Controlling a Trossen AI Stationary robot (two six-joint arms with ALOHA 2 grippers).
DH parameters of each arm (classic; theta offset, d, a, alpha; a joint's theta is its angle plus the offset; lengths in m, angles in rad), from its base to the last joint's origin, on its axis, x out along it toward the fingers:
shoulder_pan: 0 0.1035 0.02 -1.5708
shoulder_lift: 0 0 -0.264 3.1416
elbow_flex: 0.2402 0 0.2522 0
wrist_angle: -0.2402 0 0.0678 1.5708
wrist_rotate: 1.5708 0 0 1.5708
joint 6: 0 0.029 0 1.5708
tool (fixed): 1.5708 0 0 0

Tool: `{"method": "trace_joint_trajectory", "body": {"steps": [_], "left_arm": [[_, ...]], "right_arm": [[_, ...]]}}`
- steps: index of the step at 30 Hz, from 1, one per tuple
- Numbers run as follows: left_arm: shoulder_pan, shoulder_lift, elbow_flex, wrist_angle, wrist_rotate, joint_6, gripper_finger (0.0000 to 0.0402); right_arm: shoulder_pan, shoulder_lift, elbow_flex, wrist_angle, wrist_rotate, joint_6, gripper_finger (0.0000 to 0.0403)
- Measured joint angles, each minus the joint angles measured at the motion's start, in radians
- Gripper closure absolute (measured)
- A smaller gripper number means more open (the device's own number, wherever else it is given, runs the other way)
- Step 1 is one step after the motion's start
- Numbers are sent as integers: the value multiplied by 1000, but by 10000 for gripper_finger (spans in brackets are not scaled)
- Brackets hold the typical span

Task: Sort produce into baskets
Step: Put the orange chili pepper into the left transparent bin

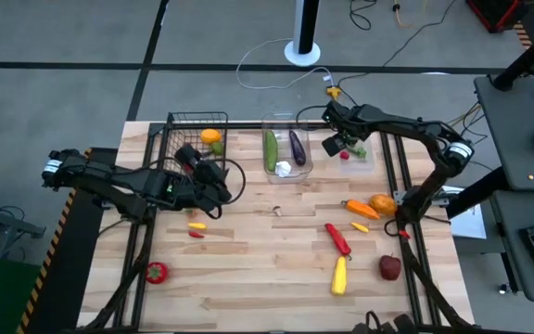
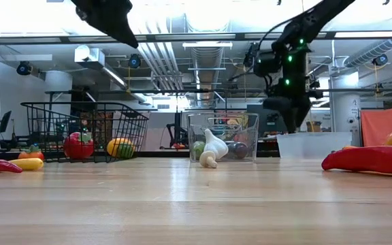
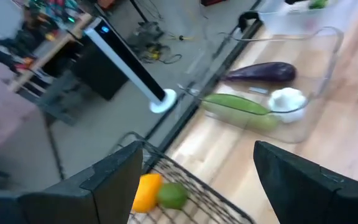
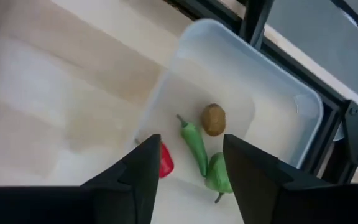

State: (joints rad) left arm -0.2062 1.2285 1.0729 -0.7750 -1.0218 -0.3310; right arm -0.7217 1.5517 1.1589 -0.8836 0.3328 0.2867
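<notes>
My left gripper (image 1: 197, 162) (image 3: 197, 162) is open and empty, held high over the near side of the black wire basket (image 1: 193, 130). The basket holds an orange fruit, a small green one and a red pepper (image 2: 78, 145). My right gripper (image 1: 341, 144) (image 4: 190, 146) is open and empty above the shallow clear bin (image 4: 278, 87). That bin holds a green chili (image 4: 194, 143), a green pepper (image 4: 218, 171), a brown round piece (image 4: 213, 119) and a red piece (image 4: 166, 160). The taller clear bin (image 1: 286, 153) holds cucumber (image 3: 238, 107), eggplant (image 3: 260, 73) and garlic (image 3: 288, 99).
Loose on the table: a red tomato (image 1: 157, 272), small yellow and red peppers (image 1: 197, 228), a long red pepper (image 1: 338, 239), a yellow pepper (image 1: 340, 276), a dark red apple (image 1: 390, 267), and an orange pepper (image 1: 360, 209) beside an orange round fruit (image 1: 382, 202).
</notes>
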Motion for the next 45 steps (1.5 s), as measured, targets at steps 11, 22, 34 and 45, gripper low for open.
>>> {"method": "trace_joint_trajectory", "body": {"steps": [11, 22, 34, 45], "left_arm": [[-13, 46, -2, 7, 194, -127, 113], [-75, 163, -3, 154, 217, -73, 113], [-203, 222, -10, 321, 331, 14, 113], [-221, 219, -10, 435, 360, 143, 113]], "right_arm": [[178, -189, 16, -41, -222, -52, 232], [519, -246, 16, -203, -263, 29, 232], [710, -178, -63, -407, -285, 166, 186], [709, -173, -263, -234, -274, 161, 145]]}}
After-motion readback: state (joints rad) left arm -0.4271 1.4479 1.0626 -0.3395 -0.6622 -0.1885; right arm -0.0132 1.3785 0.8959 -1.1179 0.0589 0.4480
